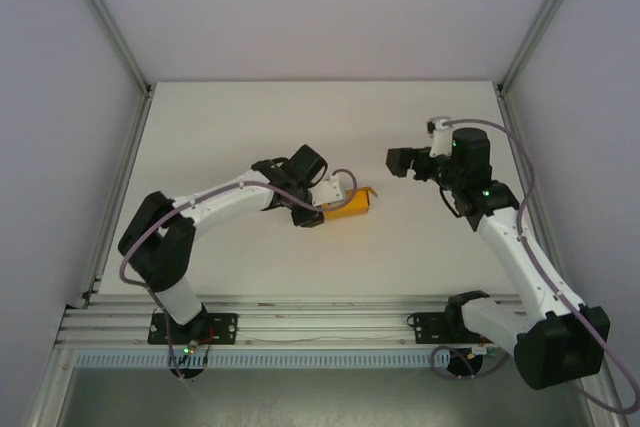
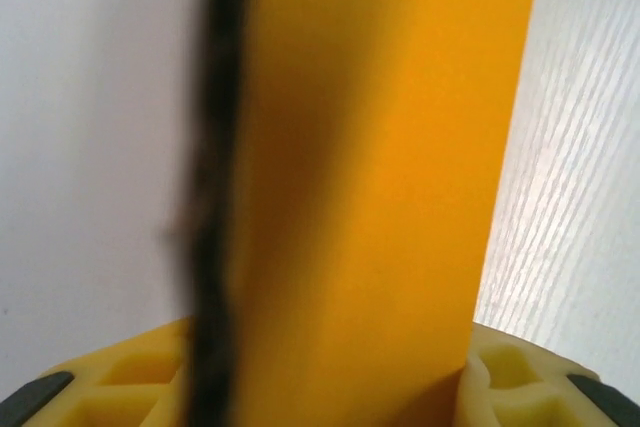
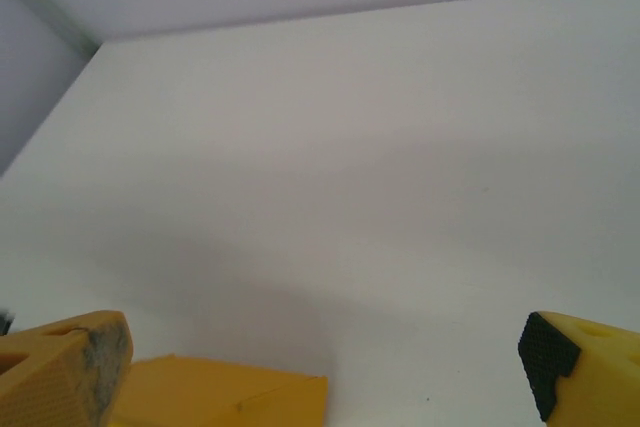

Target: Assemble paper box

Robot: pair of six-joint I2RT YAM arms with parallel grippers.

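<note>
Top external view: the left end effector point(image 1: 322, 209) clamps the paper box point(image 1: 352, 204), which sticks out ahead of it; the right end effector point(image 1: 398, 161) stands wide open, empty.

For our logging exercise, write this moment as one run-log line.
left gripper: shut on bright orange-yellow thin-card paper box | right gripper: open, apart from box

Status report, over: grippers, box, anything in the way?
Left gripper shut on bright orange-yellow thin card paper box. Right gripper open, apart from it. No obstruction seen.
</note>
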